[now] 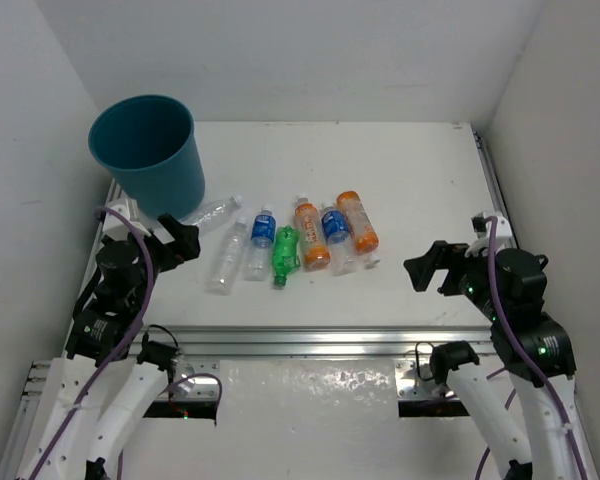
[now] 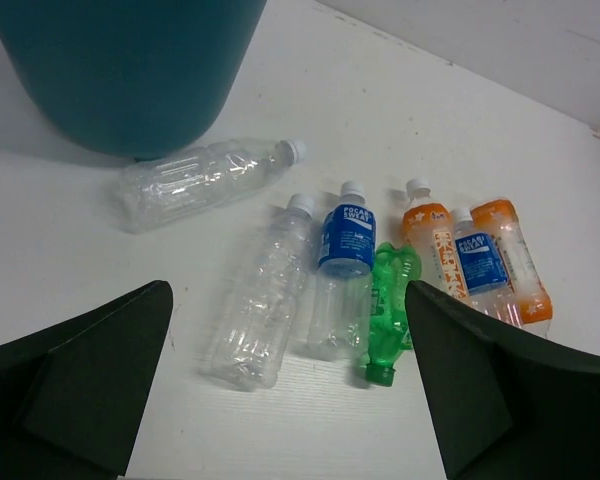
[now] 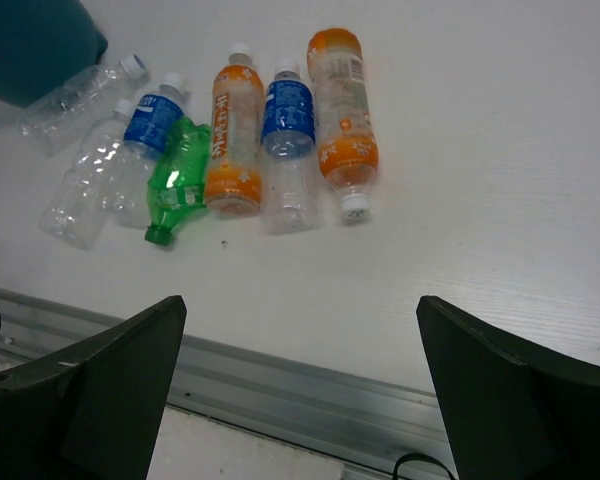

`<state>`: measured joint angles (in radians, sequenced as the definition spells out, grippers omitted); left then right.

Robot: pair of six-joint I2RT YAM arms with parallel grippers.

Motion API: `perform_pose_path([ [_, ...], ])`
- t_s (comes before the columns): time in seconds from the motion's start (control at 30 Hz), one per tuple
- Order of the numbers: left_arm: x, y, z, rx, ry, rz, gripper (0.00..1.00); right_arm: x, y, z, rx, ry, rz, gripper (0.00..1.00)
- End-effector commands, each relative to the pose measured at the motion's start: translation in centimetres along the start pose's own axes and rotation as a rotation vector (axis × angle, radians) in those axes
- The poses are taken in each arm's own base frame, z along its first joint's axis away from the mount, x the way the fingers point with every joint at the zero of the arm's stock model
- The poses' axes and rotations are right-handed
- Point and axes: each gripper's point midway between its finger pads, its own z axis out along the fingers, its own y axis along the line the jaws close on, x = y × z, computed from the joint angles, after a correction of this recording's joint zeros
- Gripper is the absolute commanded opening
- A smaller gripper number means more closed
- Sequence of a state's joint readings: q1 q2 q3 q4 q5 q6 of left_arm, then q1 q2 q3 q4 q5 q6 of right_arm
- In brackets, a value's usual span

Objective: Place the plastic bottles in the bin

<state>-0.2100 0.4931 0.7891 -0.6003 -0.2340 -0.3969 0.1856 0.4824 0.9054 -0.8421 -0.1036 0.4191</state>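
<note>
Plastic bottles (image 1: pixel 283 250) lie on their sides in a loose row in the middle of the tabletop (image 1: pixel 410 170), none yet in the teal bin (image 1: pixel 170 180) standing at the far left corner. They look empty: light, thin-walled, smooth, likely to roll or squirt sideways under a pinch, and the green bottle (image 2: pixel 385 300) is crumpled. Across the belly, mid-length, seems the safest hold. The clear bottle (image 2: pixel 195 182) just beside the bin is nearest the left claw (image 1: pixel 180 238); that one and the right claw (image 1: pixel 427 265) hang wide, holding nothing.
</note>
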Motion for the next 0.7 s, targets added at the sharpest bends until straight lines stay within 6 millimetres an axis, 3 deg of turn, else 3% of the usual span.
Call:
perform_pose_path([
  [0.0, -1.1, -0.8, 0.2, 0.033, -0.04, -0.006, 1.0, -1.9, 0.5, -0.4, -0.028, -0.112, -0.014, 0.99],
  [0.2, -0.9, -0.7, 0.5, 0.025, -0.03, -0.005, 1.0, -2.5, 1.3, 0.1, -0.08, -0.156, -0.014, 0.99],
  [0.33, -0.8, -0.7, 0.6, 0.023, -0.022, -0.003, 0.99, -2.6, 1.9, 1.5, -0.114, -0.147, 0.017, 0.99],
  [0.53, -0.9, -0.6, 0.5, 0.021, -0.03, -0.004, 1.0, -1.4, 0.7, 8.6, -0.073, 0.047, 0.018, 0.99],
  [0.57, -0.7, -0.6, 0.6, 0.018, -0.023, -0.004, 1.0, -1.4, 0.4, 10.8, -0.06, 0.1, 0.015, 0.99],
  [0.63, -0.7, -0.5, 0.7, 0.015, -0.021, -0.003, 1.0, -1.3, 0.3, 13.0, -0.071, 0.152, -0.029, 0.99],
  [0.67, -0.6, -0.6, 0.7, 0.017, -0.017, -0.003, 1.0, -2.3, 0.2, 14.1, -0.061, 0.15, -0.041, 0.98],
])
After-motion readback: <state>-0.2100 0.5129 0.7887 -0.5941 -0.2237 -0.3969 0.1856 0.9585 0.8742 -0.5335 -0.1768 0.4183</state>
